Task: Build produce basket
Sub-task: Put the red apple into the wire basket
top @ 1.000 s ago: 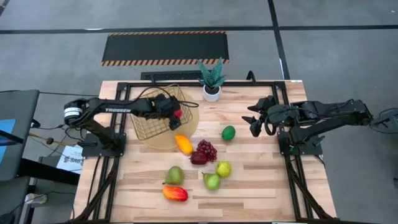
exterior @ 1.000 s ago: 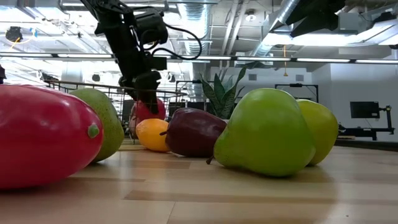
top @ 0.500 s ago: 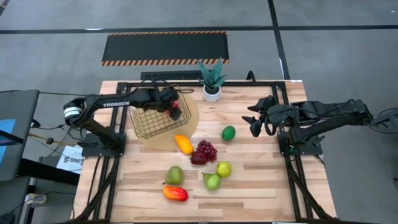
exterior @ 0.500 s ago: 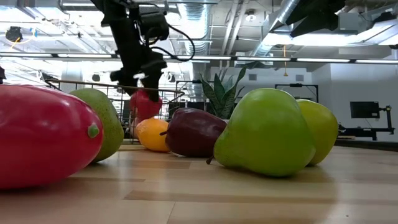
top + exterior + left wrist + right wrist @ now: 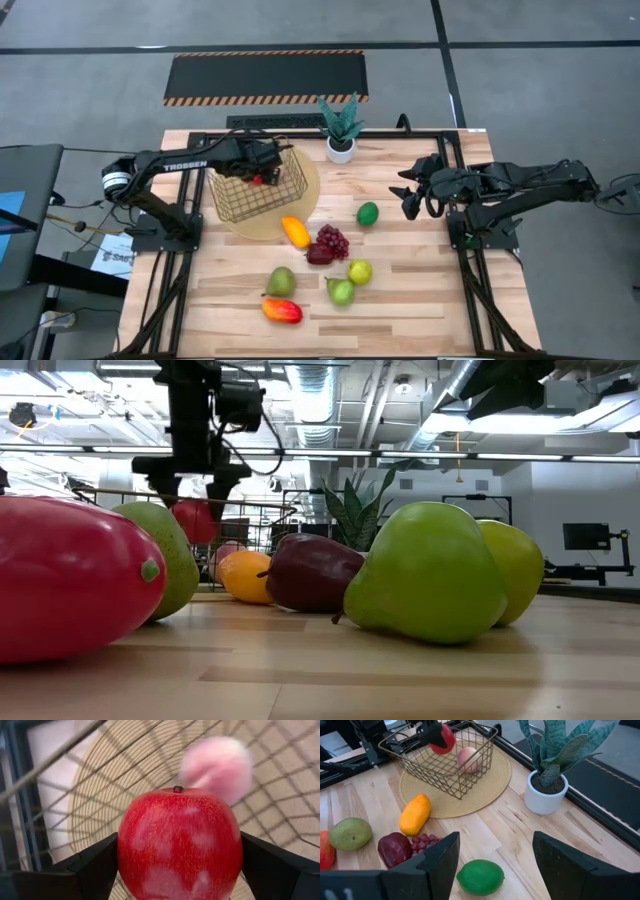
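Basket (image 5: pixel 258 185) stands on a round woven mat (image 5: pixel 305 200) at the table's far left, just beside the white plant pot (image 5: pixel 341 150). One pink peach (image 5: pixel 469 759) already lies inside it.

Step in hand: loading the red apple (image 5: pixel 180 845). The left gripper (image 5: pixel 268 172) hangs over the basket's open top with the apple pinched between its two fingers (image 5: pixel 95 865), stem up. The apple is clear of the wire and above the peach, as the low and right wrist views show.

Right gripper (image 5: pixel 410 193) waits at the table's right side, fingers spread and holding nothing, near the lime (image 5: pixel 368 213).

Outstanding on the table, all outside the basket: orange mango (image 5: pixel 295 232), grapes (image 5: pixel 333 240), dark red apple (image 5: pixel 319 254), two pears (image 5: pixel 280 281) (image 5: pixel 341 291), a yellow-green apple (image 5: pixel 360 271) and a red-orange mango (image 5: pixel 282 311). The task is judged to be at an early stage.

Next move, as judged: lower the apple a little and spread the fingers over a bare part of the basket floor beside the peach, so that it neither lands on the peach nor bounces out. Withdraw straight up to avoid catching the rim.
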